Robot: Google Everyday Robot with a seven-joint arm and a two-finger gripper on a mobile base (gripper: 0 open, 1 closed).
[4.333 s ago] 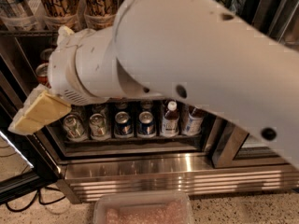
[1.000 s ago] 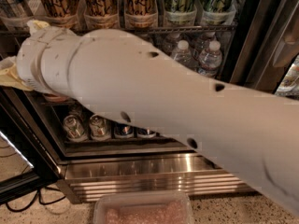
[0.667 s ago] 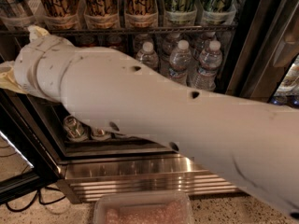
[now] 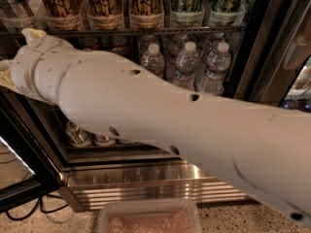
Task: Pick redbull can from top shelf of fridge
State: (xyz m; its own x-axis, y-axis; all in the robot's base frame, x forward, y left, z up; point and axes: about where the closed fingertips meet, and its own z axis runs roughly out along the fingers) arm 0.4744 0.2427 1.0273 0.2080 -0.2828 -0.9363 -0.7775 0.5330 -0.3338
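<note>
The fridge (image 4: 146,183) is open in front of me, with a steel base and dark wire racks. The top shelf (image 4: 146,31) runs across the top of the view and holds clear trays of tall slim gold cans (image 4: 145,4) and green cans (image 4: 187,1). I cannot tell which one is the redbull can. My white arm (image 4: 160,115) crosses the view from lower right to upper left. My gripper (image 4: 8,74) is at the far left edge, just below the top shelf's left end, mostly hidden behind the wrist.
Water bottles (image 4: 187,64) stand on the rack under the top shelf. Cans (image 4: 77,134) stand on the lowest rack. The open door's dark frame (image 4: 24,178) is at the lower left, with cables (image 4: 29,210) on the floor. A clear tub (image 4: 148,220) lies below the fridge base.
The arm has swung left toward the top shelf's left end. In the last second it shifted slightly, uncovering more of the water bottles.
</note>
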